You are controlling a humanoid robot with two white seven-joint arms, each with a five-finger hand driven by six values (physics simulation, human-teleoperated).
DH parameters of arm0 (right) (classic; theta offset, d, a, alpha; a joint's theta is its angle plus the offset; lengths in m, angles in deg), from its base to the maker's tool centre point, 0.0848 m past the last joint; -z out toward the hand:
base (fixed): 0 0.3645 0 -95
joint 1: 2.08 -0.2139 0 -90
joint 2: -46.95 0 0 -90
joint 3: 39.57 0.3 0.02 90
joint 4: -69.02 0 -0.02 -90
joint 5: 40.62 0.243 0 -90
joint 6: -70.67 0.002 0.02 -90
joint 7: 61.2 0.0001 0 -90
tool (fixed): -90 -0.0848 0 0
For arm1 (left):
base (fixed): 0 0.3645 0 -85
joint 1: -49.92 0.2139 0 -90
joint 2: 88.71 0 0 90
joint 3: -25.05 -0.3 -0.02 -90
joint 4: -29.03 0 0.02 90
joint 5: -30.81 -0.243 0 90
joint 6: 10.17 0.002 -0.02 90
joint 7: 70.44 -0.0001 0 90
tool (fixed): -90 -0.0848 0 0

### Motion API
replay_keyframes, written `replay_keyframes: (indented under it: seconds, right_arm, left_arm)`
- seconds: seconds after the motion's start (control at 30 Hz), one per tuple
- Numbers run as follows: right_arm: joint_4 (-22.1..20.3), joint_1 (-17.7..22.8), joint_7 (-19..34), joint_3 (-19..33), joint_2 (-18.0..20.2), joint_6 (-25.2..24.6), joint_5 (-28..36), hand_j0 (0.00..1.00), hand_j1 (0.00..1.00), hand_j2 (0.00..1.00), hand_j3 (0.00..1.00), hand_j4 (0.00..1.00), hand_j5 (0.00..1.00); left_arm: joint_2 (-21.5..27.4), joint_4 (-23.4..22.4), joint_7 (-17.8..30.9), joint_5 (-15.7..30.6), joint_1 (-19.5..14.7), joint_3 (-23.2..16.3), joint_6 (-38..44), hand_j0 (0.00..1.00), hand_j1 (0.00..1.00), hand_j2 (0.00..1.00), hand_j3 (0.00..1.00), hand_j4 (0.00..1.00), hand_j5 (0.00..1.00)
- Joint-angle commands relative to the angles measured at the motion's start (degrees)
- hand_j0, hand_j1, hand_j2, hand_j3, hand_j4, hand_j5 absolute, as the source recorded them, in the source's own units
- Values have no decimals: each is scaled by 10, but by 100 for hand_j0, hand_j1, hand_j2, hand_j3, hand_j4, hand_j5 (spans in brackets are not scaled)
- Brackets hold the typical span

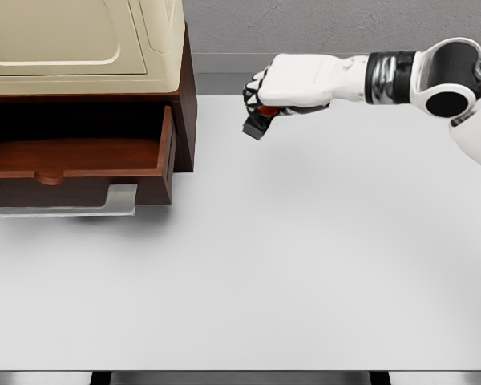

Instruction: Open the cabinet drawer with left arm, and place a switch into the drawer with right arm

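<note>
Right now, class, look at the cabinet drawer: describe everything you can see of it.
The drawer is dark reddish-brown, wood-like, pulled open from the cabinet at the picture's left. Its inside looks empty. The front panel has a small rounded notch in its top edge and a flat grey metal handle below. It sits level over the white table. No hand touches it; the right hand hangs apart.

You will find nothing to read here — no text, label, brand, number or sign shows on the cabinet [184,96], on its open drawer [80,156], on the table [264,273], or on the small dark switch [256,124] — all plain surfaces.
</note>
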Motion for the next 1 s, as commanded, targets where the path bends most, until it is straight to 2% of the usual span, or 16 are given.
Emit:
replay_keyframes:
  seconds: [0.0,0.1,0.6,0.7,0.83,0.93,0.97]
  right_arm:
    - [-33,-2,-1,-1,-3,-2,11,35,35,35,35,35,35]
    - [-57,-21,-1,-11,-10,-2,26,35,35,35,35,35,35]
    - [-37,-120,-1,-85,-127,-2,30,36,36,36,36,36,36]
    - [14,-141,-1,-94,-164,-2,30,36,36,36,36,36,36]
    - [143,-169,-1,-129,-253,-2,26,39,39,39,39,39,39]
    - [215,-180,-1,-138,-281,-2,23,39,39,39,39,39,39]
    - [218,-183,-1,-139,-281,-2,22,39,39,39,39,39,39]
  left_arm:
    - [-1,0,0,4,0,0,2,100,100,100,100,100,100]
    - [0,0,0,4,0,0,2,100,100,100,100,100,100]
    - [-1,-2,0,4,1,0,2,100,100,100,100,100,100]
    - [-1,-5,0,4,1,0,2,100,100,100,100,100,100]
    - [-1,-5,0,3,1,0,2,100,100,100,100,100,100]
    - [-1,-5,0,3,1,0,2,100,100,100,100,100,100]
    - [-1,-5,0,3,1,0,2,100,100,100,100,100,100]
